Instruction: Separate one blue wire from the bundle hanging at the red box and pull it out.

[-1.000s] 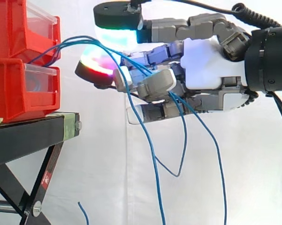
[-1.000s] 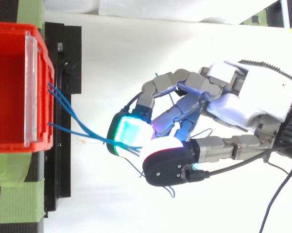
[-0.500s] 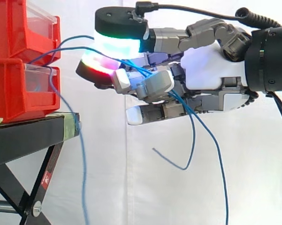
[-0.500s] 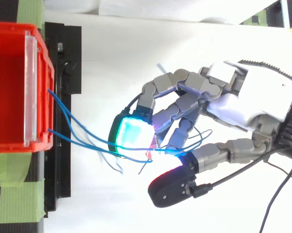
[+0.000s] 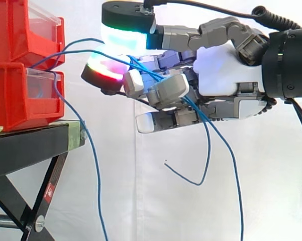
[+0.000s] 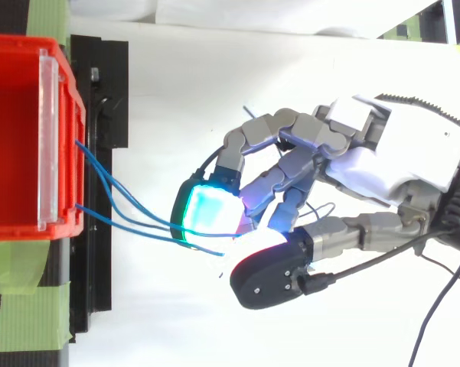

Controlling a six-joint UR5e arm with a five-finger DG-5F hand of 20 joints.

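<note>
Hand [image 5: 221, 65] was still holding on: thumb pad [image 5: 125, 30] lifted a little over the curled fingers, pinching the blue wires [image 6: 162, 223] just off the red box [image 5: 15, 100]. Half a second before, the thumb had sat a little further out in the top view; now it was partly back in. Net effect of that small shift: a second ago three strands ran through the grip, now I counted two. Their tails hung behind the fingers, a short one curling back up and a long one dropping out of the bottom of the side view. The third wire [image 5: 93, 165] had fallen out of the hand and hung off the box front, down past the end of the black stand [image 5: 30, 145], well apart from the fingers. All strands still looked rooted at the box, nothing pulled out yet. My read: bundle thinned, job not done, since the grip was on two strands, not one. Shed one more before hauling, or a pull from here risks dragging both. How each strand threaded between the fingers I couldn't tell, too much overlap.
</note>
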